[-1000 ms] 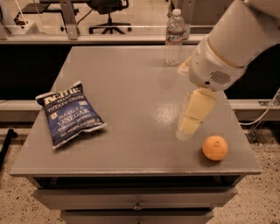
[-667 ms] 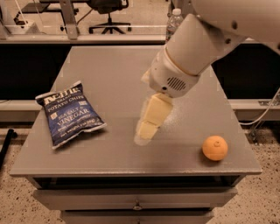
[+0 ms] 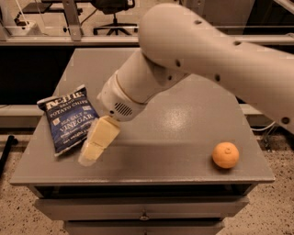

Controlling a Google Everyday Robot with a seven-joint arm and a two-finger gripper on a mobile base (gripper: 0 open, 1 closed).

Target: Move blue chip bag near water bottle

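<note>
The blue chip bag [image 3: 69, 118] lies flat on the left part of the grey table [image 3: 165, 156], its white lettering facing up. My gripper [image 3: 95, 143] hangs at the end of the white arm, just right of the bag's lower right corner and above the table near its front edge. Its cream fingers [image 3: 102, 136] point down and to the left. The arm crosses the middle of the view and hides the back of the table. The water bottle is hidden behind the arm.
An orange [image 3: 225, 155] sits on the table at the front right. Drawers [image 3: 142, 213] run under the tabletop. Office chairs [image 3: 112, 9] and a rail stand behind the table.
The arm has swung left across the table, from beside the orange to right next to the chip bag. It now covers the water bottle. The bag and the orange have not moved.
</note>
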